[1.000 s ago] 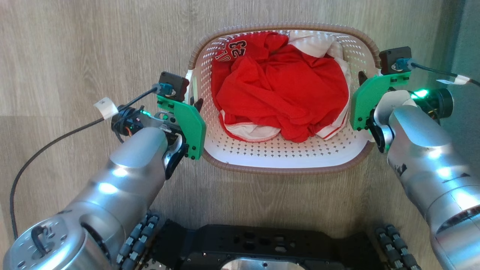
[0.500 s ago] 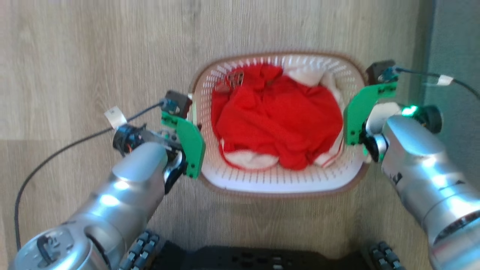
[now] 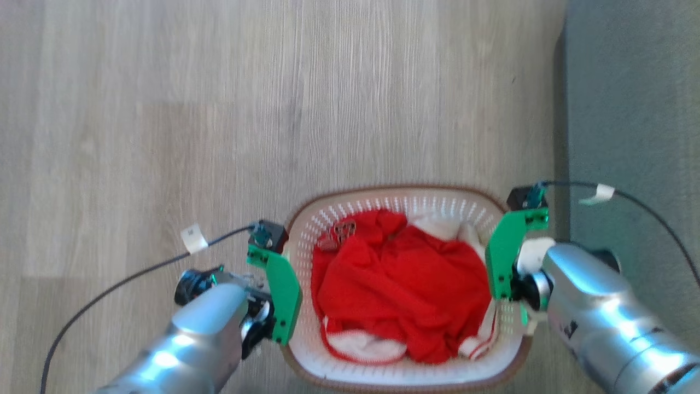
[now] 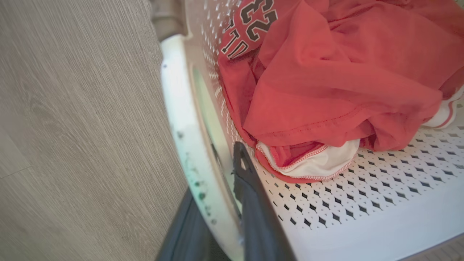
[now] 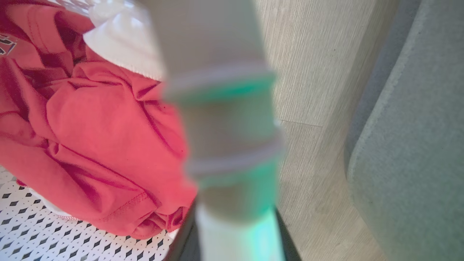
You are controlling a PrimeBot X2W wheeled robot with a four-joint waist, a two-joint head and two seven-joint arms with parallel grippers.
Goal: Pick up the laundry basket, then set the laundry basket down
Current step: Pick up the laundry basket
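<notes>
The laundry basket (image 3: 395, 192), white and perforated with a brown rim, sits low in the head view with red clothes (image 3: 399, 284) and white clothes (image 3: 437, 221) inside. My left gripper (image 3: 285, 258) is at its left side. In the left wrist view, the left gripper (image 4: 217, 174) is shut on the white side handle (image 4: 181, 119), with one dark finger (image 4: 246, 188) inside the wall and the other outside. My right gripper (image 3: 493, 249) is at the basket's right side. In the right wrist view, the right gripper (image 5: 235, 221) is shut on the blurred white handle (image 5: 221, 108).
Pale wood floor (image 3: 164, 109) spreads ahead and to the left. A grey soft surface (image 3: 629, 109) runs along the right, close to my right arm, and shows as the grey edge (image 5: 417, 145). Black cables (image 3: 126, 273) trail from both wrists.
The head view has shifted. The basket and both arms now sit lower and smaller in the picture, more floor shows ahead, and the robot's base has left view. Both grippers keep their hold.
</notes>
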